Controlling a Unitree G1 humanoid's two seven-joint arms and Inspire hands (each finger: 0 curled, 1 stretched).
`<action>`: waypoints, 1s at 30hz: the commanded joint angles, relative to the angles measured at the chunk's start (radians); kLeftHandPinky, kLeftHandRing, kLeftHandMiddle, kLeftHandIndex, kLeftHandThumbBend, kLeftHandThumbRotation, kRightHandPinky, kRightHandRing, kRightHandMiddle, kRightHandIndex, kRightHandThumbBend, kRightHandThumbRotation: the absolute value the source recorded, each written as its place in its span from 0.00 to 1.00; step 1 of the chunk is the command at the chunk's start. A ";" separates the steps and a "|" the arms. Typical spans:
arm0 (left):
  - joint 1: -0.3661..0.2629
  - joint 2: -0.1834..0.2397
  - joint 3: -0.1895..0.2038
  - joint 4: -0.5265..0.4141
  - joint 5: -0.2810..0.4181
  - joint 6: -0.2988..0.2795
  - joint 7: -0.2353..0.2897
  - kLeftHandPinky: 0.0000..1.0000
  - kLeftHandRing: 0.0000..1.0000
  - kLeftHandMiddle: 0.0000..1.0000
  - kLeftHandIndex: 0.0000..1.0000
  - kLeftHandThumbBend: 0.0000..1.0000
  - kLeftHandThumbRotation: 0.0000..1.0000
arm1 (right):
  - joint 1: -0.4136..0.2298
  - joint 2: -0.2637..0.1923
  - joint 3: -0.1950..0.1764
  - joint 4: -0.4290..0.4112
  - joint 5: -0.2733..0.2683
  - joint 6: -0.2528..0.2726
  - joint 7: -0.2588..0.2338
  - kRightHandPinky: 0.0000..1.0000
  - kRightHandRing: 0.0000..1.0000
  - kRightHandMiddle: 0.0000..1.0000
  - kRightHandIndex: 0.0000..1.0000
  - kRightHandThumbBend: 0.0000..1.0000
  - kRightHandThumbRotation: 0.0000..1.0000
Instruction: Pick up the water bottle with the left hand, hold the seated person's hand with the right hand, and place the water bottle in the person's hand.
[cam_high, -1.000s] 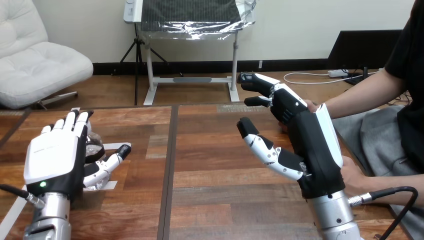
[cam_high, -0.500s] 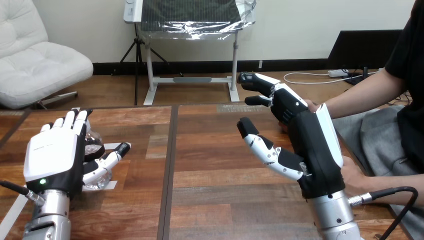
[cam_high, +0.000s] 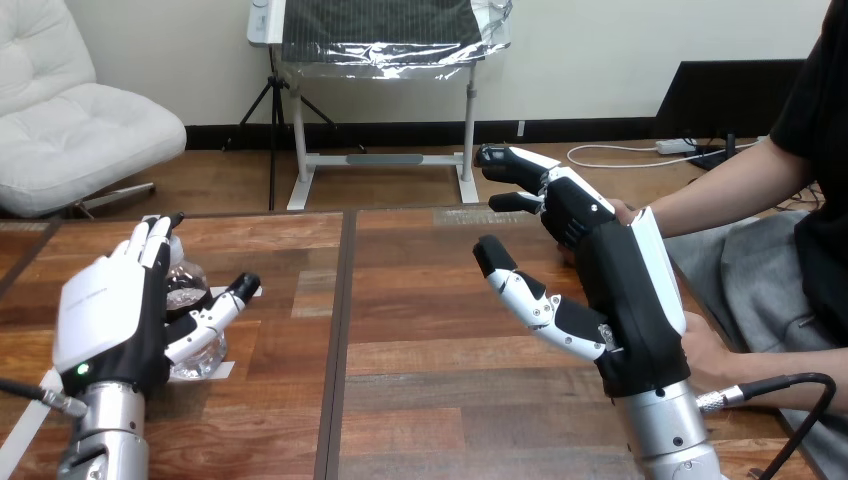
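Little is done so far: the water bottle (cam_high: 186, 290) sits on the bench (cam_high: 420, 335) between the straight fingers and thumb of the left hand (cam_high: 100, 320), not yet grasped, and the right hand (cam_high: 630, 290), likewise spread, hovers in front of the person's hand (cam_high: 622, 211) without clasping it.

The wooden table (cam_high: 420, 400) — split by 2 dark seams (cam_high: 338, 340) — carries white tape strips (cam_high: 226, 369) at its left.

Two robot hands, the left hand (cam_high: 100, 322) and the right hand (cam_high: 625, 290), one water bottle (cam_high: 203, 352), one table (cam_high: 420, 340), one person (cam_high: 745, 185)
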 joint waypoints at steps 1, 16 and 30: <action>-0.035 -0.058 0.074 0.045 -0.117 -0.064 -0.023 0.86 0.92 0.94 0.94 0.64 0.80 | -0.053 -0.005 -0.010 -0.024 0.009 -0.006 -0.003 0.71 0.81 0.83 0.77 0.39 0.21; -0.051 -0.125 0.165 0.138 -0.299 -0.232 -0.062 0.86 0.92 0.95 0.95 0.64 0.64 | -0.054 -0.013 -0.011 -0.019 0.009 -0.011 0.000 0.72 0.82 0.83 0.77 0.39 0.21; -0.070 -0.137 0.191 0.205 -0.312 -0.315 -0.058 0.89 0.93 0.97 0.97 0.64 0.61 | -0.051 -0.010 -0.009 -0.029 0.009 0.003 -0.001 0.73 0.82 0.84 0.78 0.39 0.22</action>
